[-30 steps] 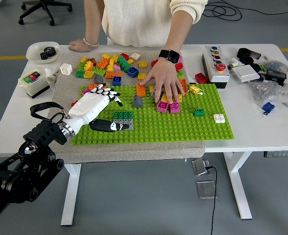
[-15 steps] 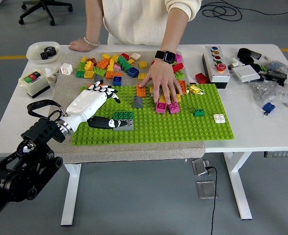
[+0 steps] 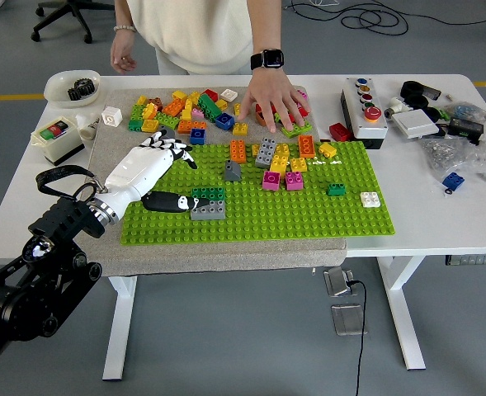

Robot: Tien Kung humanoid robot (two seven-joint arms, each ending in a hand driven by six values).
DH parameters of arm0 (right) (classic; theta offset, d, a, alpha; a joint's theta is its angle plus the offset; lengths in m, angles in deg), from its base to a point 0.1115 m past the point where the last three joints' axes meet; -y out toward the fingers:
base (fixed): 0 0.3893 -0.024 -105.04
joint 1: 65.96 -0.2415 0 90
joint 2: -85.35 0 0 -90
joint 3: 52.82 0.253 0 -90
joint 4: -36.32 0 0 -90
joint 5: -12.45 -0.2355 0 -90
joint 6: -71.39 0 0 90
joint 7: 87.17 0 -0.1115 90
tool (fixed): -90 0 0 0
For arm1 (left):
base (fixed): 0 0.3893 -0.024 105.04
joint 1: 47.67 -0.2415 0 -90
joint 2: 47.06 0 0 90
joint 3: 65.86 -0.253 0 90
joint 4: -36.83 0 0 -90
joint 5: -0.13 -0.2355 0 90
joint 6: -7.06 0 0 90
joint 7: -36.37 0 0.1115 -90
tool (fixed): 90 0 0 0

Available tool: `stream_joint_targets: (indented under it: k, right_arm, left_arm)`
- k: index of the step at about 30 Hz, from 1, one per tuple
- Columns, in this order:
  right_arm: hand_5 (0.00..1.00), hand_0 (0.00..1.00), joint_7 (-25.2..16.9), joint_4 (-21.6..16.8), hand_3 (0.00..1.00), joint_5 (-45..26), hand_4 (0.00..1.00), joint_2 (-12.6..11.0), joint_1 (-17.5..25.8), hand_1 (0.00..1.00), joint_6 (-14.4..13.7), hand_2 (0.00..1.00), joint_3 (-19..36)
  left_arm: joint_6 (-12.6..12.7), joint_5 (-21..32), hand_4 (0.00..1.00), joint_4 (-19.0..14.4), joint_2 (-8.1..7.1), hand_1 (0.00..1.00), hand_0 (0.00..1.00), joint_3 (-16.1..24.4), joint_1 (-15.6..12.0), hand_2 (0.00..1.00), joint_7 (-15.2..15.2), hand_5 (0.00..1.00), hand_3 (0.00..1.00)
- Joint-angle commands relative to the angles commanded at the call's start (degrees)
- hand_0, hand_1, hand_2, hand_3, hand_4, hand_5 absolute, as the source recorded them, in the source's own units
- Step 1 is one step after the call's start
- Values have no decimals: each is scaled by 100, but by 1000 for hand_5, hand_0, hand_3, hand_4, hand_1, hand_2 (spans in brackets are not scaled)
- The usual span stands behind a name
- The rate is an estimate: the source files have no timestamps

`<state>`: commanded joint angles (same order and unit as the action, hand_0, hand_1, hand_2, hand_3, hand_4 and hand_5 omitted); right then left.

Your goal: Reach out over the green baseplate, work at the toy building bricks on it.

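We reach our left arm in from the lower left corner, its white left hand held palm down, fingers spread loosely, thumb extended sideways, grasping nothing.

My left hand in a glossy white shell, black-and-white jointed fingers, dark thumb, silver wrist ring, bulky black arm, looping black cable

— Where have you set up, would you say?

— You're in a robotics lab: a white height-adjustable table on grey floor, a button control box with a red stop knob, cables trailing behind, an office chair, yellow floor tape.
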<state>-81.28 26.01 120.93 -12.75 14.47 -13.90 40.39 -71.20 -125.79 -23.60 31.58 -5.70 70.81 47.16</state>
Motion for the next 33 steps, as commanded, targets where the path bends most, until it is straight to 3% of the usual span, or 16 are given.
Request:
stream_joint_targets:
  k: [12, 24, 33]
  right_arm:
    - [528, 746, -5, 0, 629, 3, 819, 72, 45, 640, -12, 681, -26]
    - [533, 746, 3, 0, 626, -29, 819, 85, 54, 641, -37, 682, -6]
    - [531, 746, 0, 0, 619, -74, 818, 118, 27, 640, -42, 677, -24]
  left_arm:
    - [-137, 117, 993, -377, -36, 839, 998, 179, -250, 777, -138, 668, 610]
    - [-691, 664, 985, -708, -72, 808, 998, 312, -398, 733, -333, 668, 612]
    - [-861, 694, 979, -793, -67, 797, 998, 388, -370, 724, -370, 667, 615]
